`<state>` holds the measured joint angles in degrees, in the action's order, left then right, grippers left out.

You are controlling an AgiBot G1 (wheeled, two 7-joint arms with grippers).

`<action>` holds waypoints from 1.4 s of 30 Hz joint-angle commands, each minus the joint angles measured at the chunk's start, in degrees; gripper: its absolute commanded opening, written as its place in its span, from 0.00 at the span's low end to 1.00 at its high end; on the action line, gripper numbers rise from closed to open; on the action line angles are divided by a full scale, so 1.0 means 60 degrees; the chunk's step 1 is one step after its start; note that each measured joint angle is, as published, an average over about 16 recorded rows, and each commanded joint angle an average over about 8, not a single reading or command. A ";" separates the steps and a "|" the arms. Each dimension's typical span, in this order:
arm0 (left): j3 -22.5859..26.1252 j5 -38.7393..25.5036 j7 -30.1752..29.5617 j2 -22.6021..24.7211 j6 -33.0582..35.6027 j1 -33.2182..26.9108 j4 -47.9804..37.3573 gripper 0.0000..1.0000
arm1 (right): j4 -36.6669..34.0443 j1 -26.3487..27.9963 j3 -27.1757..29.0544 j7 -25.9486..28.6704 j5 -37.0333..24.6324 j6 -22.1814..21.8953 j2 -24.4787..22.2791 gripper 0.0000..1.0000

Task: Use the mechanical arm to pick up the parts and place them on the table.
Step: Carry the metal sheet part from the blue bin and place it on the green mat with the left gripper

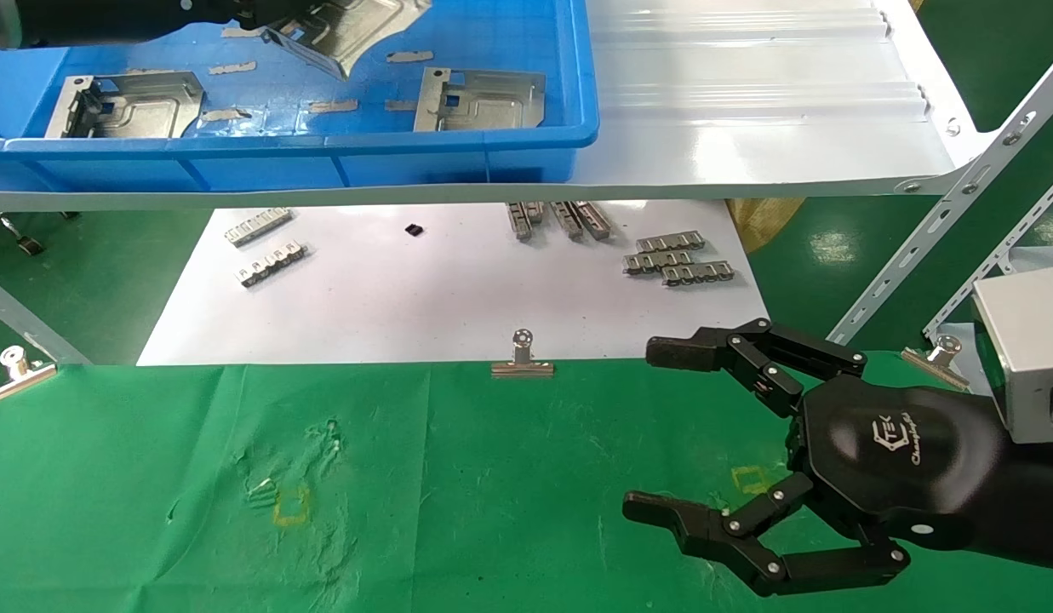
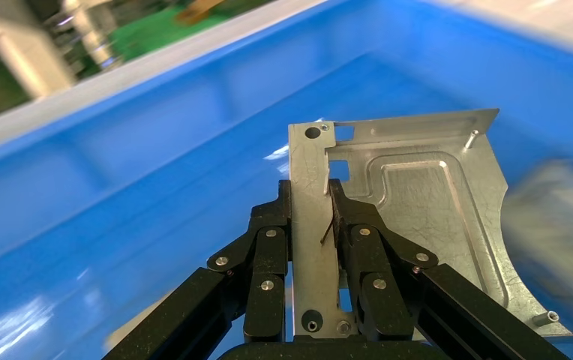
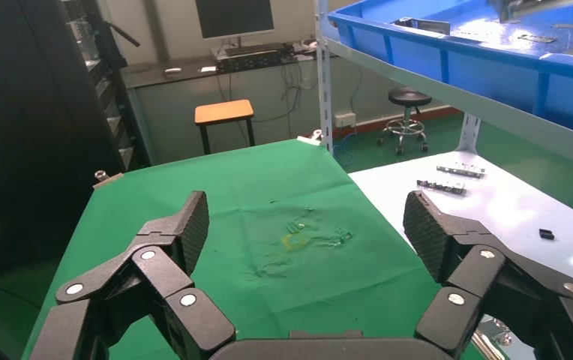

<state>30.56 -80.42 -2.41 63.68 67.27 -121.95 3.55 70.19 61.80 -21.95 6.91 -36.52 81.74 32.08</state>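
My left gripper [image 1: 269, 27] is at the back left inside the blue bin [image 1: 322, 143]. In the left wrist view it [image 2: 310, 191] is shut on the edge strip of a silver sheet-metal part [image 2: 418, 202], which it holds lifted above the bin floor; that part also shows in the head view [image 1: 356, 30]. Two more parts [image 1: 126, 106] [image 1: 479, 100] lie flat in the bin. My right gripper [image 1: 643, 428] is open and empty, hovering high over the green-cloth table [image 1: 492, 477] at the right; it shows in the right wrist view [image 3: 307, 221] too.
The bin stands on a glossy white shelf [image 1: 747, 102] above the table's far side. A white paper sheet [image 1: 407, 298] below it carries small notched strips [image 1: 675, 255] [image 1: 262, 226]. Binder clips [image 1: 522, 358] [image 1: 15, 370] [image 1: 939, 353] pin the cloth's far edge. Yellow square outlines [image 1: 289, 507] mark the cloth.
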 commanded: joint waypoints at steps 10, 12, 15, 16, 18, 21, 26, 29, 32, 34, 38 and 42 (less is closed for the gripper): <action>-0.0288 0.0846 0.1639 -0.0850 0.3992 0.0501 0.0999 0.00 | 0.0000 0.0000 0.0000 0.0000 0.0000 0.0000 0.0000 1.00; -0.0196 0.0971 0.1839 -0.1010 0.4085 0.0687 0.1356 0.00 | 0.0000 0.0000 0.0000 0.0000 0.0000 0.0000 0.0000 1.00; 0.0054 0.1243 0.2073 -0.1335 0.4127 0.1064 0.2138 0.00 | 0.0000 0.0000 0.0000 0.0000 0.0000 0.0000 0.0000 1.00; 0.0162 0.1377 0.2146 -0.1470 0.4134 0.1218 0.2464 0.00 | 0.0000 0.0000 0.0000 0.0000 0.0000 0.0000 0.0000 1.00; 0.0408 0.1684 0.2301 -0.1774 0.4137 0.1544 0.3170 0.00 | 0.0000 0.0000 0.0000 0.0000 0.0000 0.0000 0.0000 1.00; 0.0844 0.2164 0.2570 -0.2287 0.4111 0.2022 0.4246 0.00 | 0.0000 0.0000 0.0000 0.0000 0.0000 0.0000 0.0000 1.00; 0.1764 0.2345 0.3304 -0.2988 0.4014 0.2581 0.5409 0.00 | 0.0000 0.0000 0.0000 0.0000 0.0000 0.0000 0.0000 1.00; 0.2369 0.2003 0.3969 -0.3135 0.3956 0.2753 0.5495 0.00 | 0.0000 0.0000 0.0000 0.0000 0.0000 0.0000 0.0000 1.00; 0.2867 0.1632 0.4579 -0.3070 0.3898 0.2834 0.5063 0.00 | 0.0000 0.0000 0.0000 0.0000 0.0000 0.0000 0.0000 1.00; 0.3124 0.1418 0.4920 -0.2957 0.3842 0.2859 0.4581 0.00 | 0.0000 0.0000 0.0000 0.0000 0.0000 0.0000 0.0000 1.00; 0.3505 0.1032 0.5498 -0.2655 0.3728 0.2904 0.3546 0.00 | 0.0000 0.0000 0.0000 0.0000 0.0000 0.0000 0.0000 1.00; 0.3712 0.0828 0.5938 -0.2379 0.3692 0.2999 0.2727 0.07 | 0.0000 0.0000 0.0000 0.0000 0.0000 0.0000 0.0000 1.00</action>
<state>52.44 -74.87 32.72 49.24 89.47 -103.93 20.38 70.19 61.80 -21.95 6.91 -36.52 81.74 32.08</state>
